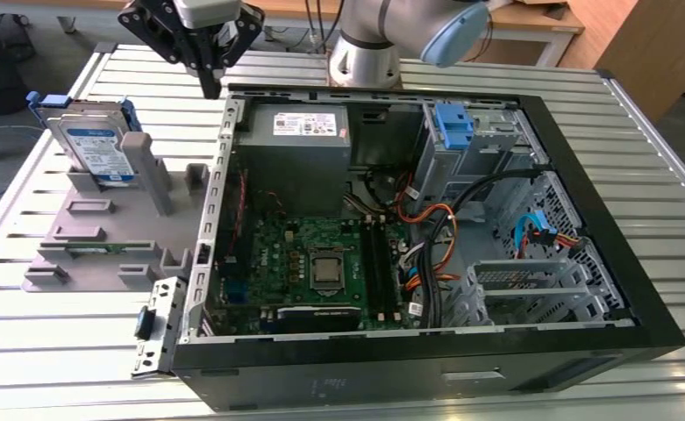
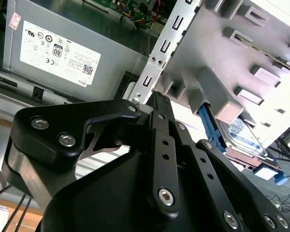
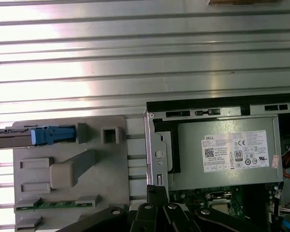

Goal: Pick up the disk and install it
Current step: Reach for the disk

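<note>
The disk (image 1: 94,145) stands upright on its edge in a slot of a grey holder (image 1: 103,241) at the exterior view's left, beside the open computer case (image 1: 436,351). It is silver with a white-and-blue label and blue side rails. My gripper (image 1: 210,86) hangs above the table by the case's far left corner, to the right of the disk and apart from it. Its fingers are shut with nothing between them. In the first wrist view the disk (image 3: 9,137) shows edge-on with its blue rail, away from my gripper (image 3: 157,189). The second wrist view has the disk (image 2: 244,137) beyond my gripper (image 2: 158,96).
A grey power-supply box (image 1: 307,132) with a white sticker sits in the case's far corner, close to my gripper. A blue plastic latch (image 1: 453,123) stands at the drive bay. Cables (image 1: 436,228) and the green motherboard (image 1: 307,263) lie inside. The ribbed metal table (image 1: 658,149) surrounds the case.
</note>
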Controlling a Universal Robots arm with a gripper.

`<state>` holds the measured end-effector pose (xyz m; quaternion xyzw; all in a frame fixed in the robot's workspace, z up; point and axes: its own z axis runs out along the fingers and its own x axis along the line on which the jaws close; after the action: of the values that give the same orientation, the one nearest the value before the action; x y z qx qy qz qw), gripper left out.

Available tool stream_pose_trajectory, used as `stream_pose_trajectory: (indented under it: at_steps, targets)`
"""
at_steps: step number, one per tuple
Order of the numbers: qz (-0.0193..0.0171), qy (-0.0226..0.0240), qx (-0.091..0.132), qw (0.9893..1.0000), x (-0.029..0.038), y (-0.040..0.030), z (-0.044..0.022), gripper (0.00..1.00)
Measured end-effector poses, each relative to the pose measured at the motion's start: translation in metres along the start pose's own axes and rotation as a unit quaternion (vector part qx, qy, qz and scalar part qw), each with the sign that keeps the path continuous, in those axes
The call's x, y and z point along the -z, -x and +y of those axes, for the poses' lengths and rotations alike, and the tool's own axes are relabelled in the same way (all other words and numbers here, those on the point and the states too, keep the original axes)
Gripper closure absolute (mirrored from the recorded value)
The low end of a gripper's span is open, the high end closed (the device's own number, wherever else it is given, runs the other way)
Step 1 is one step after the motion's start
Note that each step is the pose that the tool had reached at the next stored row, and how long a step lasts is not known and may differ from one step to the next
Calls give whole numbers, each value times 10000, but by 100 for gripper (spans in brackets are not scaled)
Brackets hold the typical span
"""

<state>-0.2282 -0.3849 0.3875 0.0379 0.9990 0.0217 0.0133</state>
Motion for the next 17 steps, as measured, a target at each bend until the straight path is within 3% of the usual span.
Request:
stream_pose_trajectory:
  at_steps: [17]
  targets:
    - [0,0,0,10000,-29,-49,-2,89]
